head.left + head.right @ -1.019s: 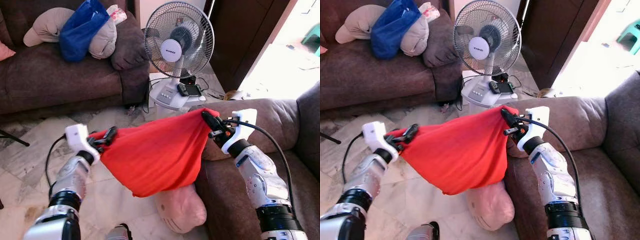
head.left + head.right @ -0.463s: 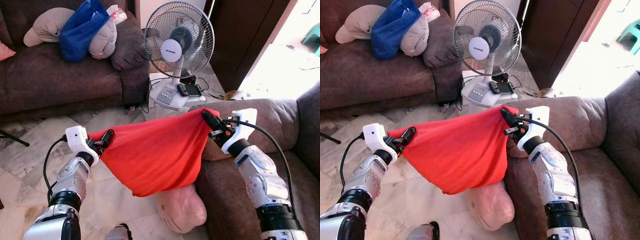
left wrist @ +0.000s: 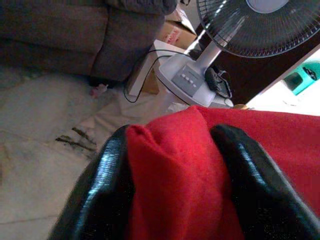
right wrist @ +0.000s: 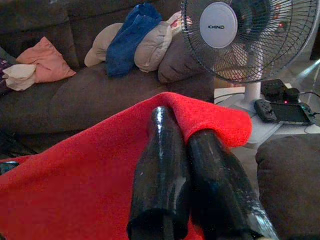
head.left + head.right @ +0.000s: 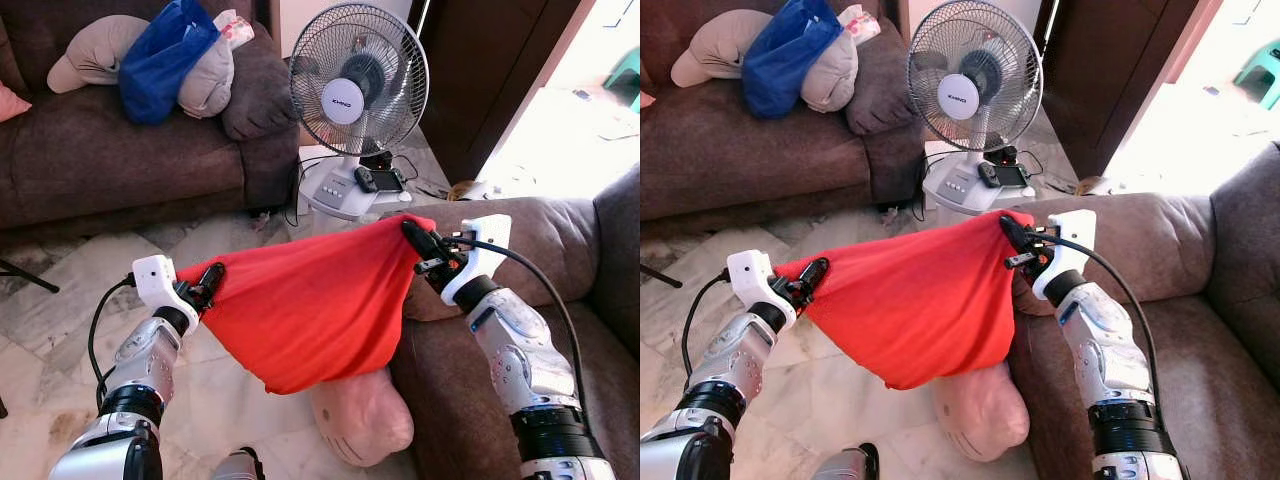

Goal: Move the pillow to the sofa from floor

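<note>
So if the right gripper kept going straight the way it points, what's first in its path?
Apart from the red pillow it holds, likely the far sofa; depth is hard to judge, and the fan stands just beside that line.

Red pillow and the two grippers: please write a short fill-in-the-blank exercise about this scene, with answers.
1. The red pillow hangs between the left gripper and the ____ gripper.
2. Below it, a ____ pillow lies on the floor.
3. The white fan stands on the ____.
4. A ____ bag lies on the far sofa.

Answers: right, pink, floor, blue
</note>
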